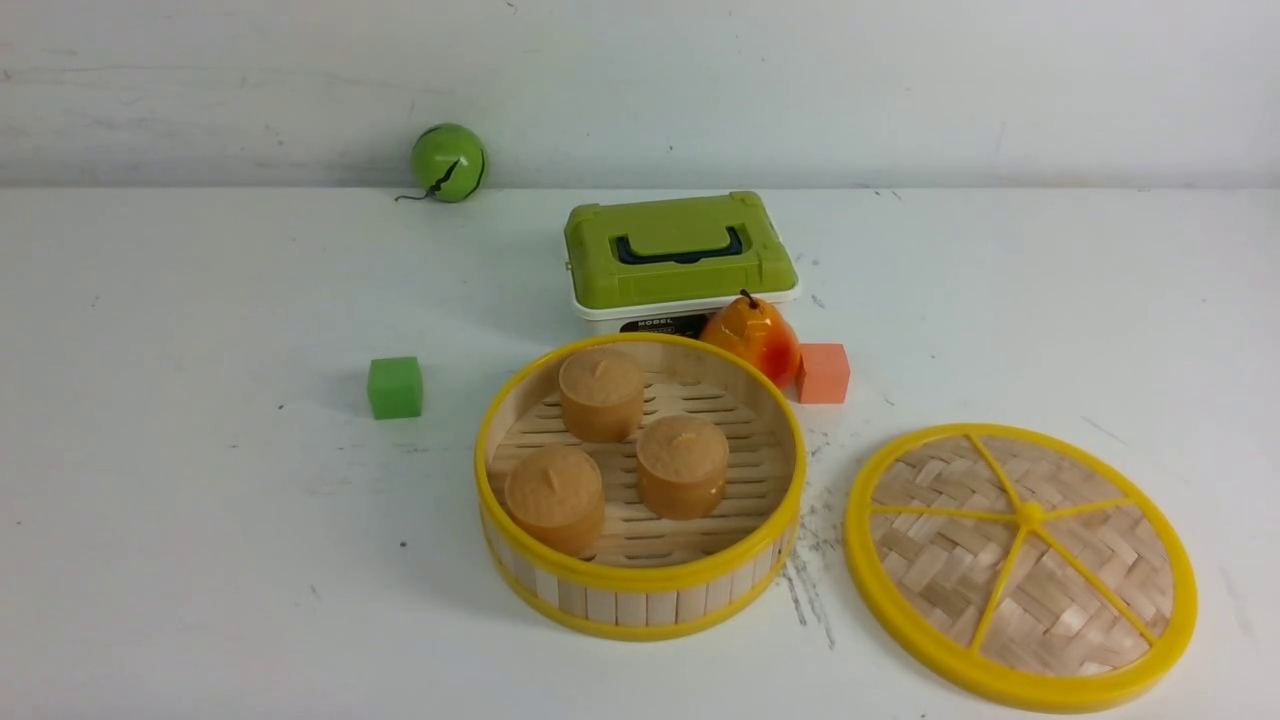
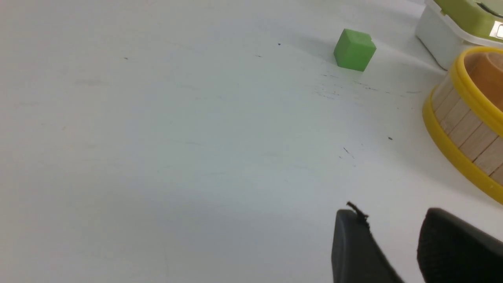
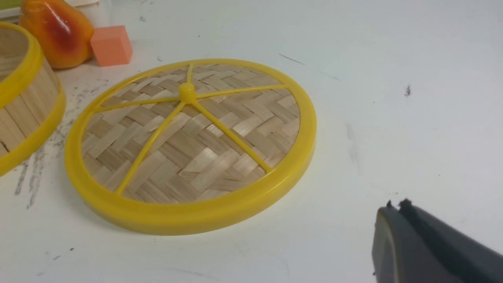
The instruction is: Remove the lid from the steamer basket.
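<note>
The steamer basket (image 1: 640, 590) stands open at the table's middle front, with three tan cakes (image 1: 600, 392) on its slatted floor. The lid (image 1: 1020, 565) lies flat on the table to the basket's right, apart from it. It also shows in the right wrist view (image 3: 188, 141), with the basket's wall (image 3: 23, 106) beside it. My right gripper (image 3: 395, 206) is shut and empty, off the lid's rim. My left gripper (image 2: 391, 214) is open and empty over bare table, near the basket's wall (image 2: 467, 133). Neither gripper shows in the front view.
A green-and-white box (image 1: 680, 255) stands behind the basket. An orange pear (image 1: 752, 335) lies between them at the right, and an orange cube (image 1: 823, 373) to the pear's right. A green cube (image 1: 394, 387) sits left of the basket. A green ball (image 1: 448, 162) lies at the back wall.
</note>
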Tool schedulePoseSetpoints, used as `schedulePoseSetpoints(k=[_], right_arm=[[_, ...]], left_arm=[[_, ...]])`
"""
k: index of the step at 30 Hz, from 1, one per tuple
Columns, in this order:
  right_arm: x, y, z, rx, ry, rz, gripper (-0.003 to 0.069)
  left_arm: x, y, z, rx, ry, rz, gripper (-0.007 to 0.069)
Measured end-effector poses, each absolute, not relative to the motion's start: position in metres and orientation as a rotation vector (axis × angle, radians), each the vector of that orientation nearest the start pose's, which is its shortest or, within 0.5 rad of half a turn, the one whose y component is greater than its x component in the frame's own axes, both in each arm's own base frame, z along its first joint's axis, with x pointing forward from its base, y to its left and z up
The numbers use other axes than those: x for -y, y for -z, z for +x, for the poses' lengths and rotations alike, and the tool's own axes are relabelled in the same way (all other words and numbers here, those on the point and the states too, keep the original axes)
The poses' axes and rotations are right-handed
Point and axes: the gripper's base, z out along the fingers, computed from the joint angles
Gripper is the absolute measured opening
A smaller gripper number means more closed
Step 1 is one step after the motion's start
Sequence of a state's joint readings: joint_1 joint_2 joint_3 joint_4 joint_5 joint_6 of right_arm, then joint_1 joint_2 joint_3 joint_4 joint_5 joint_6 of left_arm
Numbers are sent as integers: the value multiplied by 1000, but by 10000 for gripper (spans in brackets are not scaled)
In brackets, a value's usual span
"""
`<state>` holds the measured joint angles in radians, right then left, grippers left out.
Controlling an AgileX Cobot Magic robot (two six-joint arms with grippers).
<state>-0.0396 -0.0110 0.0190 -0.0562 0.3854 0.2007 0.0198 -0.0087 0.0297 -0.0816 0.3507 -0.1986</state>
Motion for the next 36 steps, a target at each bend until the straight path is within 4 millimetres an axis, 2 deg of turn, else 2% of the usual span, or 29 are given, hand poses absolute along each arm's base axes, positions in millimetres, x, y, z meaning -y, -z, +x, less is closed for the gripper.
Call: schedulePoseSetpoints(k=[36], right_arm=[[4,-173,52,-1868,-55,191,43]], left_arm=[[1,-172,53,-1842,194,-247,240]])
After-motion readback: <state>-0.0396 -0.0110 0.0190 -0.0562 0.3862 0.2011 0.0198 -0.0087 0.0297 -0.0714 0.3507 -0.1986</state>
